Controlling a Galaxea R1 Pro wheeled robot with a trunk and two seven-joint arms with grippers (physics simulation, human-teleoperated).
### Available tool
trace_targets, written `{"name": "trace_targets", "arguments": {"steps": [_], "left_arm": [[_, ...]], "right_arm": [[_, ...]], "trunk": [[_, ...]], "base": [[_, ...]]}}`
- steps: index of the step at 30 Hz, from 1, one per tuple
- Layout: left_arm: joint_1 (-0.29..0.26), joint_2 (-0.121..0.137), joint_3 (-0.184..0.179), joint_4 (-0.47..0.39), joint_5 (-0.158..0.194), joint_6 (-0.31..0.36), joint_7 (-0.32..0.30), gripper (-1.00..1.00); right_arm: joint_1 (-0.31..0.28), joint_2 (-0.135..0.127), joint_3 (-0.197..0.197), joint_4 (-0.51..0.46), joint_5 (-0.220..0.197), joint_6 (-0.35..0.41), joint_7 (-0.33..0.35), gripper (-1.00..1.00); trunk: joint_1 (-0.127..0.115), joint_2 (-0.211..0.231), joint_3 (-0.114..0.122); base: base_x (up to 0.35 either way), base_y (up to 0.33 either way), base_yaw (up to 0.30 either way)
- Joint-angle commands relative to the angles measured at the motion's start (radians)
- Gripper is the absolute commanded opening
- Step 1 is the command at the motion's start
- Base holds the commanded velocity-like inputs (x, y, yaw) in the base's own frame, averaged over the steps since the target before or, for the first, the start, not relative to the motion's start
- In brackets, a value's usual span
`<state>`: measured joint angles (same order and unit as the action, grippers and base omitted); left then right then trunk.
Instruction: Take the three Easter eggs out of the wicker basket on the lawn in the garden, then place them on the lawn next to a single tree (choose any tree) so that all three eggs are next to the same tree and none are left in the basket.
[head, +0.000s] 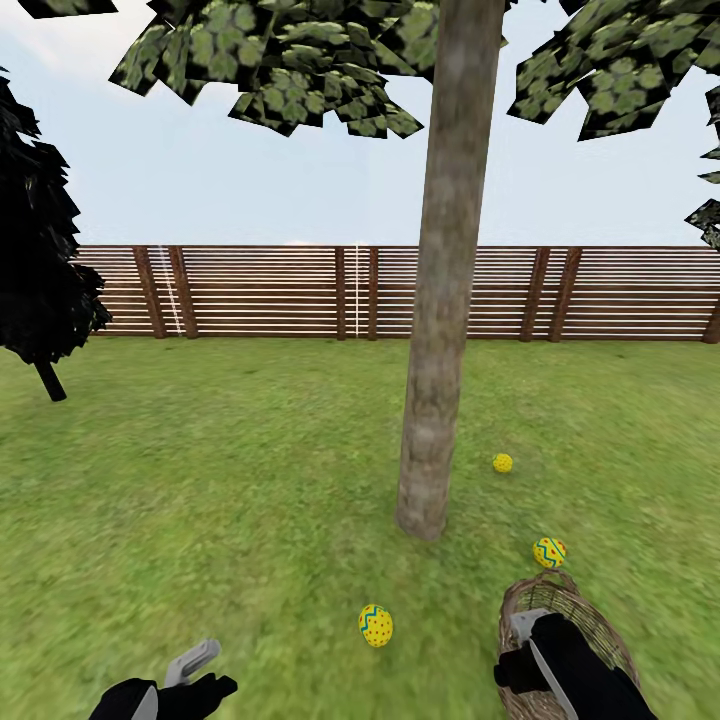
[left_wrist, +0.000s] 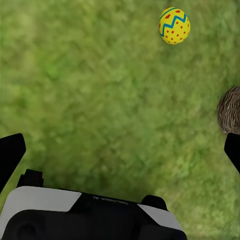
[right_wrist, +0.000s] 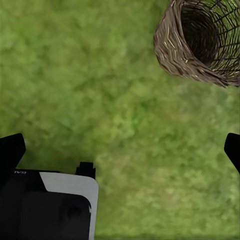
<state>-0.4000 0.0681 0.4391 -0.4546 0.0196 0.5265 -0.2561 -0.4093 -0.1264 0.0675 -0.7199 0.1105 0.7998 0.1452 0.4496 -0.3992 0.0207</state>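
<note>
Fingers spread wide on both sides: in each wrist view we see the two black tips at opposite edges with only grass between them, nothing gripped. In the head view, the left gripper (head: 195, 668) sits at the lower left and the right gripper (head: 525, 640) at the lower right, right over the wicker basket (head: 590, 625).

All three Easter eggs lie on the lawn (head: 200, 500). One (head: 376, 625) is at bottom centre, one (head: 549, 552) just beyond the basket rim, one (head: 502, 463) farther back, right of the tree (head: 440, 380). The basket looks empty from the right wrist camera.

What we worry about now: the right arm could clip the basket and knock it into the nearest egg, rolling it away from the trunk.
</note>
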Motion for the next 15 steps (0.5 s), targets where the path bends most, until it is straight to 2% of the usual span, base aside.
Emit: {"name": "trace_targets", "arguments": {"steps": [1,15], "left_arm": [[0.0,-0.001,0.006,-0.001,0.002,0.007,-0.003,1.0],[0.0,-0.002,0.007,-0.001,0.002,0.007,-0.003,1.0]], "right_arm": [[0.0,-0.001,0.004,-0.001,0.011,0.004,0.008,1.0],[0.0,0.001,0.006,-0.001,0.011,0.004,0.008,1.0]], "trunk": [[0.0,-0.001,0.0],[0.0,-0.001,0.0]], "base": [[0.0,0.0,0.0],[0.0,0.0,0.0]]}}
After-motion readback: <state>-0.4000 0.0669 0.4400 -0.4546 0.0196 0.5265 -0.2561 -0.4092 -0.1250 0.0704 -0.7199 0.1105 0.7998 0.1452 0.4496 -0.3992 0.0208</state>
